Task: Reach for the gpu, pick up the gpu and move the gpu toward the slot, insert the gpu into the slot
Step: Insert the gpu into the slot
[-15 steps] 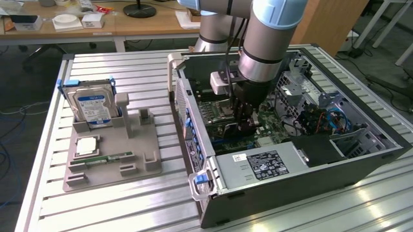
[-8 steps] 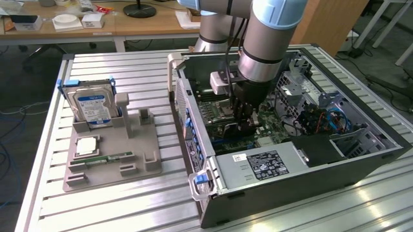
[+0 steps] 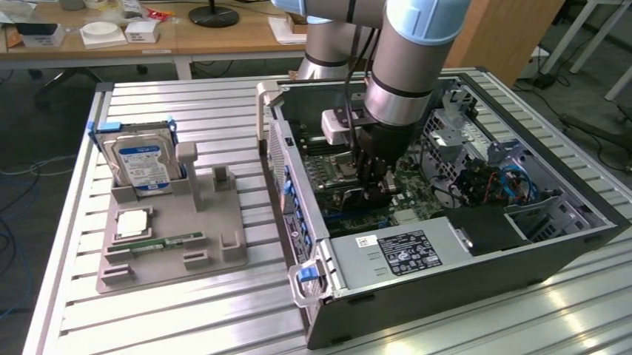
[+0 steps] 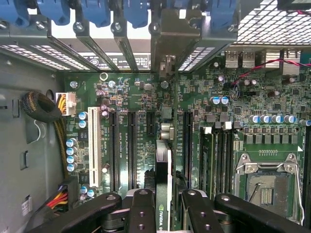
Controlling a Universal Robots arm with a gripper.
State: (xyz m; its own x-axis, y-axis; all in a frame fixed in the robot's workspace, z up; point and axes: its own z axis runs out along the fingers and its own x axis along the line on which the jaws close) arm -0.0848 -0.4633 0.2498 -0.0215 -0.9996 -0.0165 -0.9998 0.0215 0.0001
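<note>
While we watch from outside, the grey-and-blue robot arm point(image 3: 410, 66) reaches straight down into the open black computer case point(image 3: 513, 251) on the slatted metal table point(image 3: 197, 310).

Gripper: our black gripper point(image 3: 375, 194) is low over the green motherboard point(image 3: 341, 211), deep inside the case.

Jaws: we see them partly closed, pinching the thin black card with a tan metal end bracket, the gpu point(image 4: 163, 170), edge-on between the black fingers point(image 4: 142, 208).

Gpu position: from the wrist view we see the card standing upright on its edge, its bracket end point(image 4: 167, 43) up against the row of rear bracket openings with blue clips point(image 4: 92, 12).

Slot: the card's lower edge runs along the line of a long narrow black slot point(image 4: 164, 127) of the motherboard, between the other long black connector strips point(image 4: 132, 145); we cannot tell whether it is fully seated.

Neighbours: the square silver processor socket point(image 4: 267, 182) lies well to one side of the card.

Outside the case: on the exterior view's left, a blue-labelled silver hard drive point(image 3: 138, 159) stands upright in a grey plastic holder tray point(image 3: 217, 244).
</note>
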